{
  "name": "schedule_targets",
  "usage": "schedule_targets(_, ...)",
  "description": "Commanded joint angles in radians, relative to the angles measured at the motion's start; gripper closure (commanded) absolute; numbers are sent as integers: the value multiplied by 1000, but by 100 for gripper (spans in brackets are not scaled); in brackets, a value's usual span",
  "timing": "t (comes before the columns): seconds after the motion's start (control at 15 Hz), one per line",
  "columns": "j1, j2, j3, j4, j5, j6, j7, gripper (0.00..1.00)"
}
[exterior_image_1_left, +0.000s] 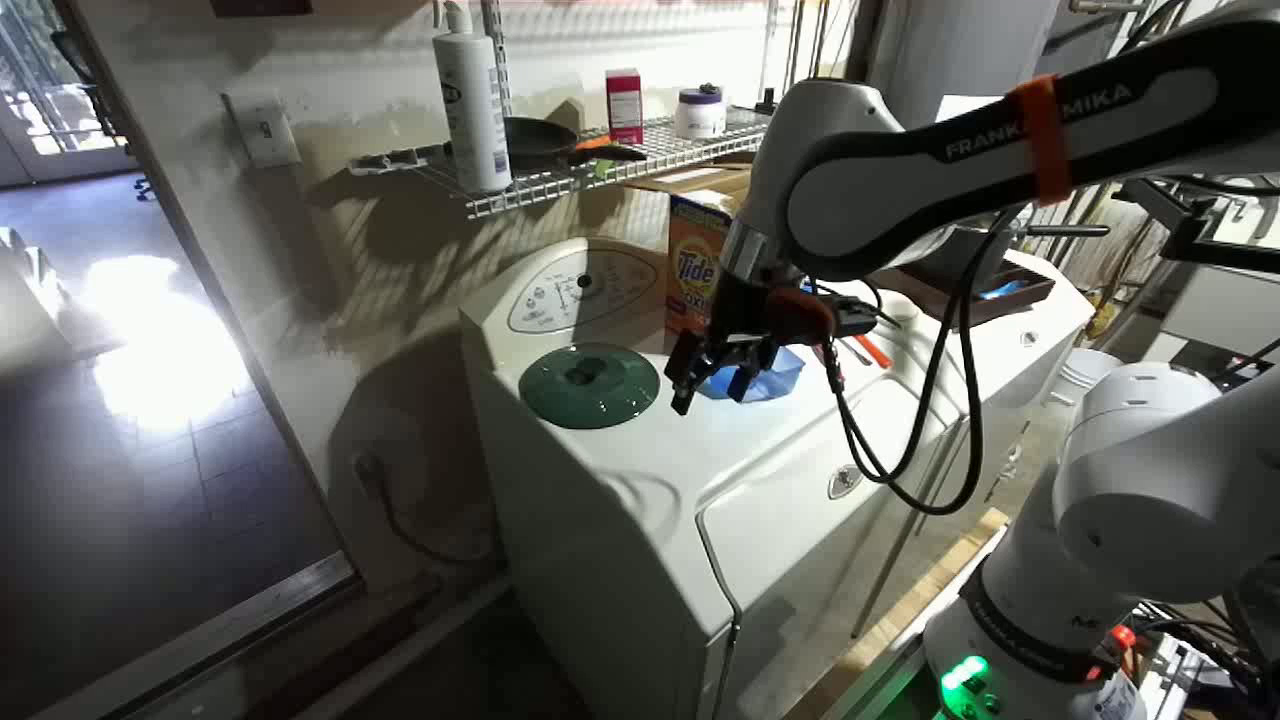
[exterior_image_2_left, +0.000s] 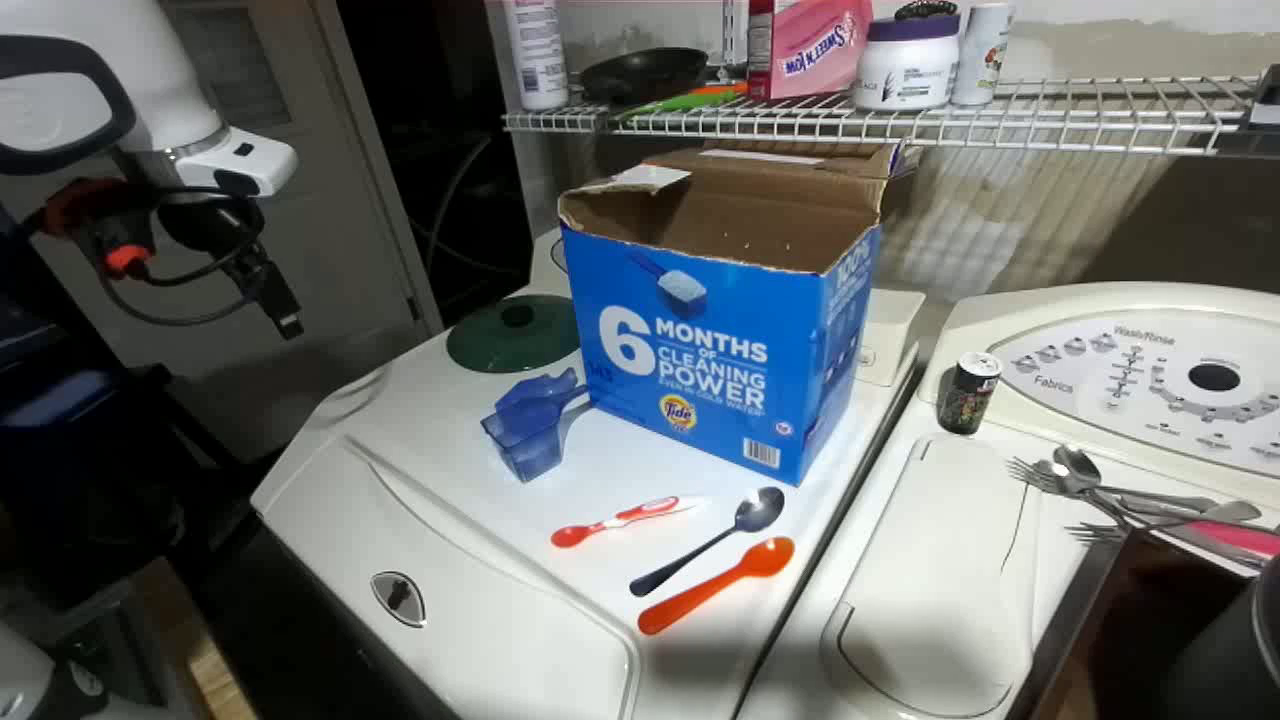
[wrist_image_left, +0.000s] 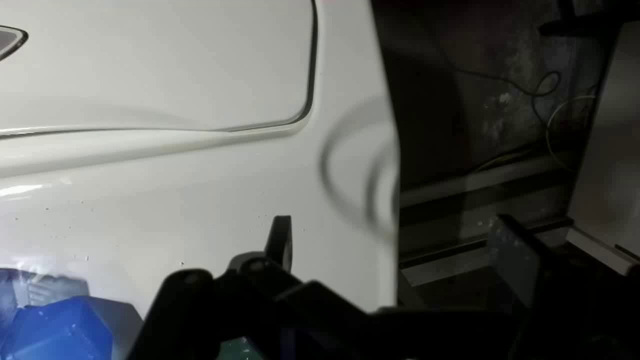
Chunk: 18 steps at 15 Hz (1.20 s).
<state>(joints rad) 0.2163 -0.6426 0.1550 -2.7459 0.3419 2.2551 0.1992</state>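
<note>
- The gripper (wrist_image_left: 394, 227) is released, its fingers (wrist_image_left: 515, 255) spread wide; in the wrist view one shows over a white laundry machine (exterior_image_1_left: 680, 480), the other past its edge.
- Nearest to it are a green lid (exterior_image_1_left: 595, 397) and a blue scoop (exterior_image_2_left: 530, 430), both on the machine top and apart from the fingers.
- The lid lies flat with its knob up.
- The scoop, see-through plastic, rests just beside a corner of a detergent box (exterior_image_2_left: 700, 350); whether any powder is inside it I cannot tell.
- That box stands upright with flaps raised; pale specks show on its inner wall, and the bottom is hidden.
- Near it lie a red-and-white spoon (exterior_image_2_left: 645, 511), a dark spoon (exterior_image_2_left: 762, 510) and an orange spoon (exterior_image_2_left: 700, 598).
- A wire shelf (exterior_image_2_left: 1100, 118) above holds a white bottle (exterior_image_2_left: 540, 60), a frying pan (exterior_image_2_left: 645, 75), a pink box (exterior_image_2_left: 820, 40) and a jar (exterior_image_2_left: 905, 70) with its purple lid (exterior_image_2_left: 915, 28) on; what the bottle, box and jar contain is out of sight.
- On the neighbouring machine (exterior_image_2_left: 920, 570), a small black can (exterior_image_2_left: 968, 398) stands upright near a pile of cutlery (exterior_image_2_left: 1080, 475).
- A brown tray (exterior_image_2_left: 1115, 605) sits beside that pile, a dark pot (exterior_image_2_left: 1240, 640) in or behind it; I cannot tell which.
</note>
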Motion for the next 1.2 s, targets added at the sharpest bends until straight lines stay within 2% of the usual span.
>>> schedule_targets(0.0,-2,-1,1,2,0,-4,-1,0)
schedule_targets(0.33,-16,10,10,2,-15,7,14,0)
schedule_targets(0.87,-341,-115,-49,-3,-260,-8,155,0)
schedule_targets(1.13,-470,-144,-77,4,-438,-35,101,0)
